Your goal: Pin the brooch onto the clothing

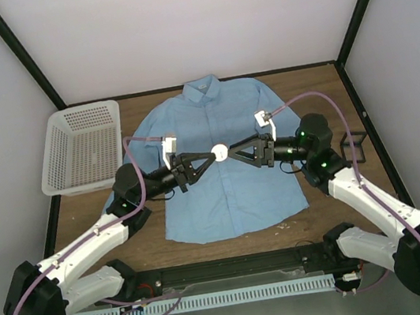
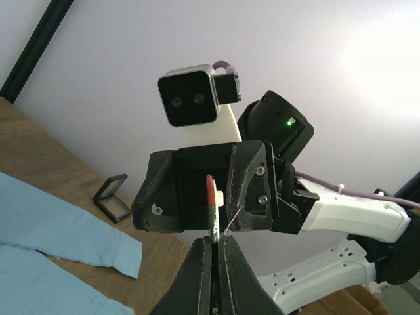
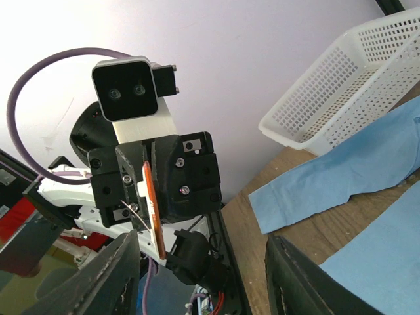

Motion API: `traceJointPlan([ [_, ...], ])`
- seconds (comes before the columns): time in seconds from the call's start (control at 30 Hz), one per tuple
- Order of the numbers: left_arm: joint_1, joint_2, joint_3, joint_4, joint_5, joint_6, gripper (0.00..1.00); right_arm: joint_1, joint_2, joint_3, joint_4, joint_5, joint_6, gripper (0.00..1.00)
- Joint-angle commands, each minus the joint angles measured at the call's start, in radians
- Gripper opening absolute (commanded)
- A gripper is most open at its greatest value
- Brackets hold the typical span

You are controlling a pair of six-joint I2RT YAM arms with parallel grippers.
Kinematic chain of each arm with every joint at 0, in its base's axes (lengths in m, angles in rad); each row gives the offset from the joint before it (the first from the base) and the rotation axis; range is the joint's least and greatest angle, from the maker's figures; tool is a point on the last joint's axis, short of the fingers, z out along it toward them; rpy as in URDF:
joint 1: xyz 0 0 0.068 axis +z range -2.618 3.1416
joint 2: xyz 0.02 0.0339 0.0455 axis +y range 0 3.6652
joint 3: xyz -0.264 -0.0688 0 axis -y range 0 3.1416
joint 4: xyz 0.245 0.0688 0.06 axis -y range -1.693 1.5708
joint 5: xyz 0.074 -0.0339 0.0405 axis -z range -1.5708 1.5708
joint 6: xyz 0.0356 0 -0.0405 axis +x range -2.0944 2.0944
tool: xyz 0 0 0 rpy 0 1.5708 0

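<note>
The brooch [image 1: 220, 153] hangs above the chest of the light blue shirt [image 1: 225, 199], which lies flat on the table. From above it shows as a small pale round disc. My left gripper [image 1: 208, 157] is shut on its left edge. In the left wrist view the brooch [image 2: 211, 200] stands edge-on, red, with a thin pin wire beside it. My right gripper [image 1: 235, 152] faces it from the right. In the right wrist view the orange brooch [image 3: 151, 207] sits near the left finger [image 3: 111, 279], and the jaws stand well apart, touching nothing.
A white mesh basket [image 1: 84, 145] stands at the back left of the table, beside the shirt's sleeve [image 3: 341, 164]. A small black square frame box [image 1: 354, 146] lies at the right edge, also seen in the left wrist view [image 2: 111, 197]. Enclosure walls surround the table.
</note>
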Motion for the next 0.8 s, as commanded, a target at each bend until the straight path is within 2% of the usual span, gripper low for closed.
traceJointPlan([
  [0.0, -0.011, -0.017, 0.026, 0.005, 0.005, 0.023, 0.0, -0.007, 0.005, -0.01, 0.085, -0.03, 0.047, 0.45],
  [0.17, -0.016, -0.011, 0.026, 0.011, 0.002, 0.02, 0.0, -0.007, 0.026, -0.013, 0.137, -0.073, 0.066, 0.41],
  [0.4, -0.019, 0.001, 0.035, 0.02, 0.017, 0.016, 0.0, -0.007, 0.028, -0.012, 0.158, -0.086, 0.069, 0.25],
  [0.57, -0.02, 0.002, 0.036, 0.015, 0.018, 0.018, 0.0, -0.007, 0.045, -0.016, 0.197, -0.12, 0.086, 0.22],
  [0.7, -0.023, 0.008, 0.037, 0.021, 0.023, 0.018, 0.0, -0.007, 0.046, -0.013, 0.202, -0.124, 0.087, 0.13],
  [0.77, -0.025, 0.012, 0.042, 0.018, 0.023, 0.017, 0.0, -0.005, 0.05, -0.013, 0.207, -0.131, 0.087, 0.12],
])
